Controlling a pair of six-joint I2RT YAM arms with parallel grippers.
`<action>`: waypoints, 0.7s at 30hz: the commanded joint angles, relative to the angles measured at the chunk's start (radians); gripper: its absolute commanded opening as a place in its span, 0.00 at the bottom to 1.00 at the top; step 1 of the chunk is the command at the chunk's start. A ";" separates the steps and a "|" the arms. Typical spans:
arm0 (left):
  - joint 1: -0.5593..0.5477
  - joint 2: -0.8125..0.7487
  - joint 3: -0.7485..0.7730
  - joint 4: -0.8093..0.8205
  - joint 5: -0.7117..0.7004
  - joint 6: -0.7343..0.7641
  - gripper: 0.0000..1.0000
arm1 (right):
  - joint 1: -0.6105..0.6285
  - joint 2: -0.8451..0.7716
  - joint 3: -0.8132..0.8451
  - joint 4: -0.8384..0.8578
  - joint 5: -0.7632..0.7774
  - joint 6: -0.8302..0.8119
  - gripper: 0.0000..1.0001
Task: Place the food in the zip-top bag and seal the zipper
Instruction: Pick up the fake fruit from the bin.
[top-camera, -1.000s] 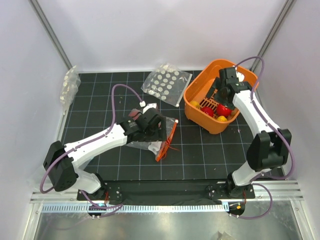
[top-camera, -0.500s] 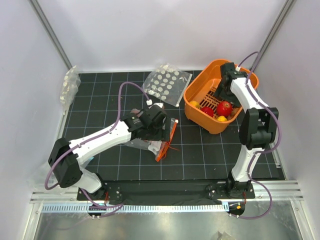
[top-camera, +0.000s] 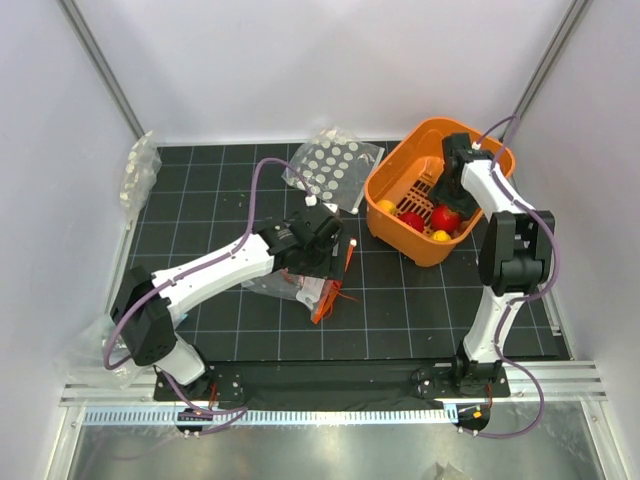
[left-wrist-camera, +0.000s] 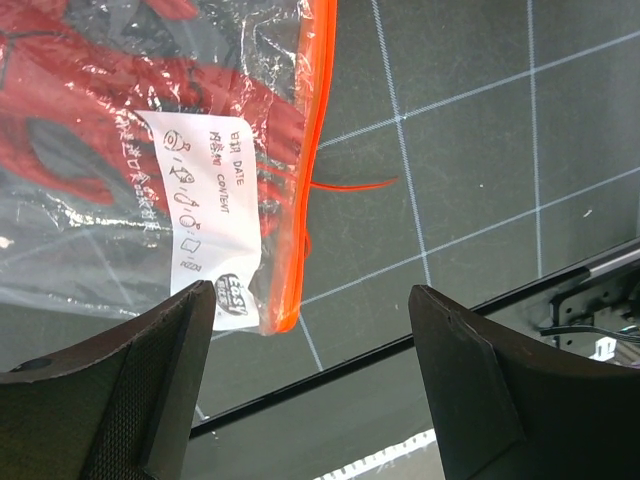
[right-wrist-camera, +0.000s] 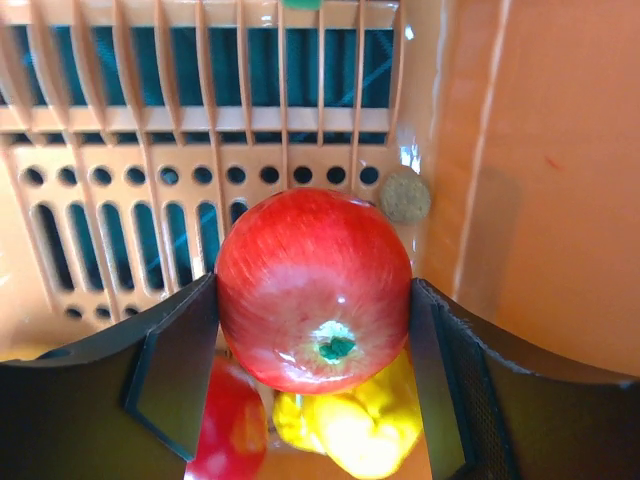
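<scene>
The zip-top bag (top-camera: 298, 286) lies on the black mat, its orange-red zipper strip (top-camera: 337, 281) along its right edge. In the left wrist view the strip (left-wrist-camera: 312, 170) runs down the frame. The red octopus piece (left-wrist-camera: 110, 100) is inside the bag, with one thin tentacle (left-wrist-camera: 350, 185) poking out past the strip. My left gripper (top-camera: 322, 262) is open and empty just above the bag's near corner (left-wrist-camera: 312, 385). My right gripper (top-camera: 447, 198) is down in the orange basket, closed on a round red fruit (right-wrist-camera: 313, 285), which also shows from above (top-camera: 446, 217).
The orange slotted basket (top-camera: 398, 163) stands at the back right with other toys in it: a yellow piece (right-wrist-camera: 355, 435) and a red one (right-wrist-camera: 225, 435). A clear bag with white discs (top-camera: 330, 165) lies behind. Another clear bag (top-camera: 140, 172) lies at the far left.
My left gripper has moved right and away along the bag, over its zipper edge. My right gripper has come down onto the red fruit in the basket.
</scene>
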 joint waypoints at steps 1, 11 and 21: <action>-0.004 0.027 0.061 -0.012 0.022 0.050 0.81 | 0.000 -0.140 0.005 0.070 -0.063 -0.002 0.47; -0.001 0.117 0.134 -0.060 -0.002 0.136 0.81 | 0.000 -0.434 -0.148 0.194 -0.240 -0.072 0.38; -0.002 0.159 0.098 -0.032 0.033 0.129 0.76 | 0.002 -0.785 -0.374 0.285 -0.577 -0.117 0.31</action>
